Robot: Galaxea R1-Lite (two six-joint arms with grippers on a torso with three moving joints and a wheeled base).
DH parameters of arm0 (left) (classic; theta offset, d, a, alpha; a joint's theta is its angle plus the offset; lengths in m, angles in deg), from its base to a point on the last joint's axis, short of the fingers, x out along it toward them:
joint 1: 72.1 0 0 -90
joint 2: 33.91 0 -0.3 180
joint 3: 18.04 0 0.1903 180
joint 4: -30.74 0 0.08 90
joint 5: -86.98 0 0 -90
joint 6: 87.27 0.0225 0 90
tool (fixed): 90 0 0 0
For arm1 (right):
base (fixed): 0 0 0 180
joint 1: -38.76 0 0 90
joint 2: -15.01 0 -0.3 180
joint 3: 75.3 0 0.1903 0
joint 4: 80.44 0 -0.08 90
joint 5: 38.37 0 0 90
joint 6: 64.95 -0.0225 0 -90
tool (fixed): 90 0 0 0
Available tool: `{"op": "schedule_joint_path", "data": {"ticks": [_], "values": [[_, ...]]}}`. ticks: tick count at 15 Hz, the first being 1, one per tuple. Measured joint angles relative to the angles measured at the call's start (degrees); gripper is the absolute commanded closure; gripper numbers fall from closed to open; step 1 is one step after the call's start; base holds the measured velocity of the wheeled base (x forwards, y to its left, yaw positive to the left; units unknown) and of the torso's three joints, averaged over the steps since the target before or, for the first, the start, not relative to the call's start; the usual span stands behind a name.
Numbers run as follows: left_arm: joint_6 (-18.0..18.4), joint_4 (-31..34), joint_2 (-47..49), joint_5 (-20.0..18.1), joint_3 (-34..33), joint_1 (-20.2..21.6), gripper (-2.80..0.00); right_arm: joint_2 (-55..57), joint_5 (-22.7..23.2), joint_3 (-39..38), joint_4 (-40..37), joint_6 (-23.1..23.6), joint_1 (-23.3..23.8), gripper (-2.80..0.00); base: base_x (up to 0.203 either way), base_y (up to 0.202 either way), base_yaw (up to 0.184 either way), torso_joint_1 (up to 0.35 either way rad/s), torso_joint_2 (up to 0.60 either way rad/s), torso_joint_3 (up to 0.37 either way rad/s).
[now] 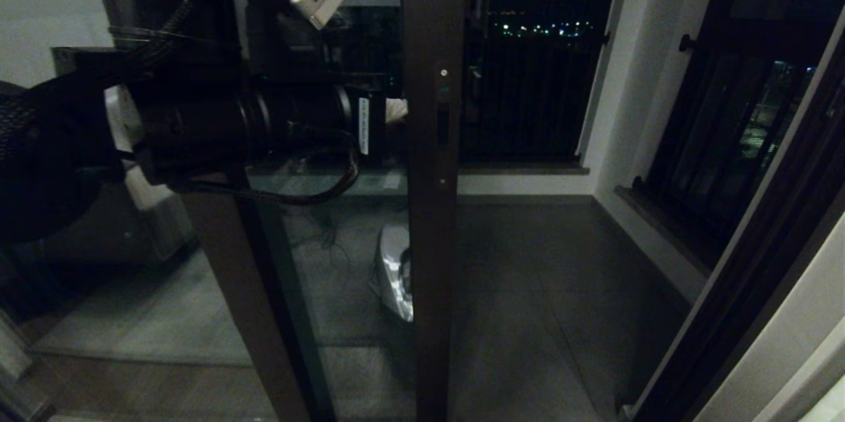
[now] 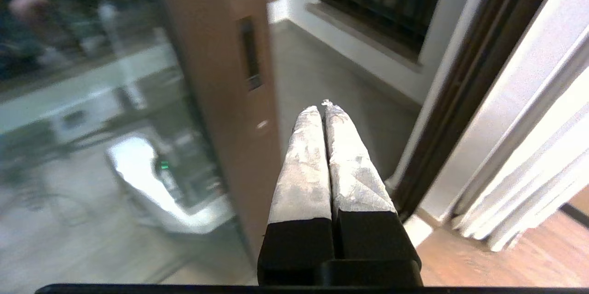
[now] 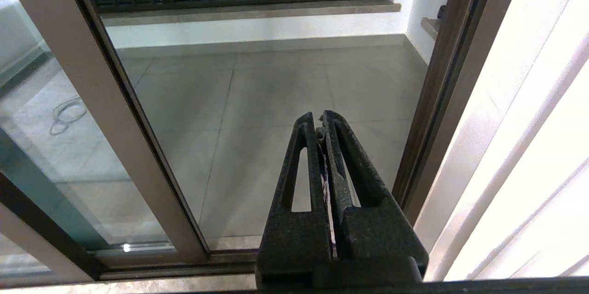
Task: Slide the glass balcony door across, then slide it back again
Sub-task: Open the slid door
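The glass balcony door (image 1: 432, 244) is a tall glass panel in a dark brown frame, and an open gap to its right shows the balcony floor. A slim recessed handle (image 1: 442, 125) sits in its stile. My left arm reaches in from the left at handle height. The left gripper (image 1: 396, 110) is shut, with nothing between its white-wrapped fingers (image 2: 303, 160), and it lies close beside the door (image 2: 216, 100) level with the handle (image 2: 250, 54); I cannot tell if it touches. My right gripper (image 3: 320, 117) is shut and empty, low before the gap, beside the door (image 3: 92, 100).
The grey tiled balcony floor (image 1: 541, 290) lies beyond the gap. A dark barred window (image 1: 726, 131) and a white wall stand at the right, and a railing (image 1: 528, 98) runs across the back. The dark door jamb (image 3: 437, 100) and pale curtains (image 2: 529, 170) bound the right side. A white shape (image 1: 396, 270) shows in the glass.
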Motion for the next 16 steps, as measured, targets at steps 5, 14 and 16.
{"op": "schedule_joint_path", "data": {"ticks": [5,14,16], "values": [[-3.04,0.06,8.8,-0.18,7.4,-5.08,0.0,0.0,0.0,0.0,-0.02,-0.03,0.0,0.0,0.0,0.0,0.0,0.0,0.0,0.0],[-2.73,-12.01,26.56,11.28,22.94,-6.86,0.0,0.0,0.0,0.02,-0.04,-0.02,0.0,0.0,0.0,0.0,0.0,0.0,0.0,0.0],[-2.68,-14.53,30.15,15.95,26.27,-6.76,0.0,0.0,0.0,0.02,-0.04,-0.07,0.0,0.0,0.0,0.0,0.0,0.0,0.0,0.0]]}}
